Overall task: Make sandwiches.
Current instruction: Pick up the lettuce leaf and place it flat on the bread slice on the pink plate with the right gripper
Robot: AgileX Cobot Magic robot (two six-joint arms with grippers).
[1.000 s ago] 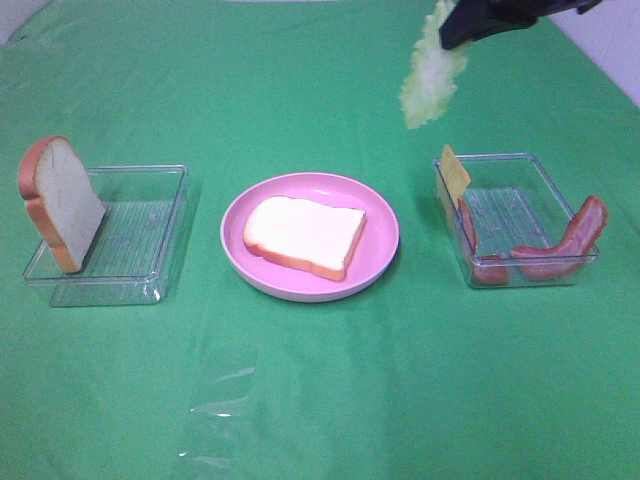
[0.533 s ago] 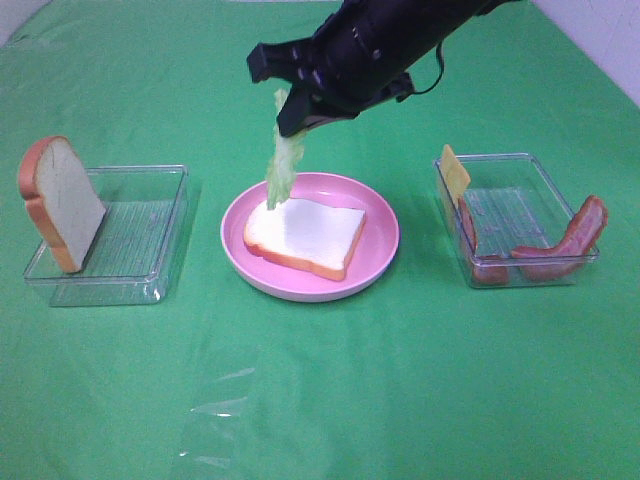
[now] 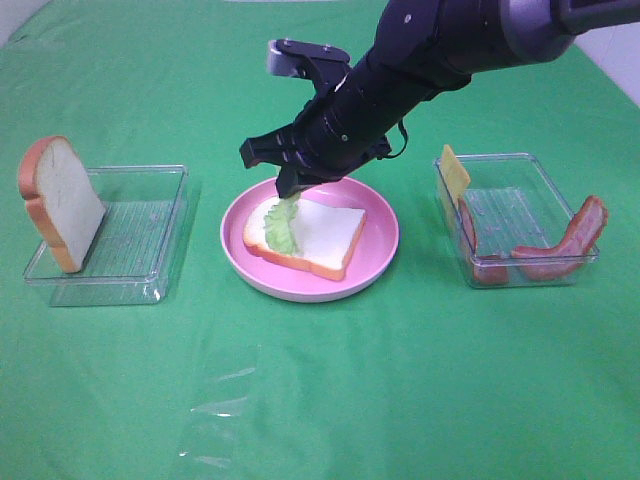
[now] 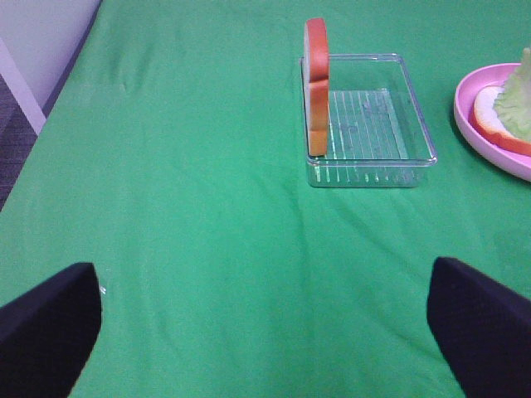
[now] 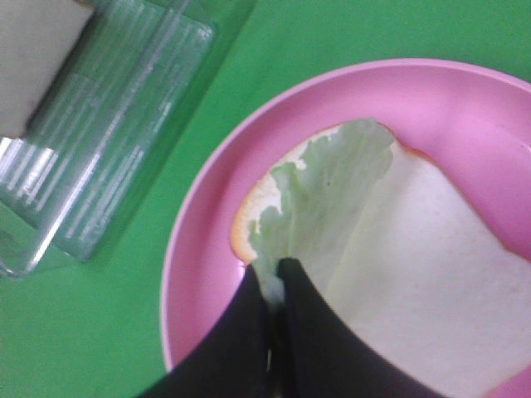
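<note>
The lettuce leaf lies on the left part of a bread slice, which lies flat in the middle of a pink plate. One end of the leaf is lifted and pinched in the right pincer, whose arm reaches across from the right side of the bench. In the right wrist view the two black fingers press together on the leaf's edge, and the rest of the leaf spreads over the white face of the slice, up to the crust.

To the left of the plate, apart from it, stands a clear tray. A second bread slice leans upright against its left wall, rising well above the rim.

To the right of the plate stands another clear tray. A cheese square stands on edge at its far left corner. Bacon strips lie inside; one curves up over the right wall, and another runs along the left wall.

A green cloth covers the bench.

The left pincer hangs over bare cloth, on the far side of the left tray from the plate, with its dark fingers spread wide and nothing between them.
</note>
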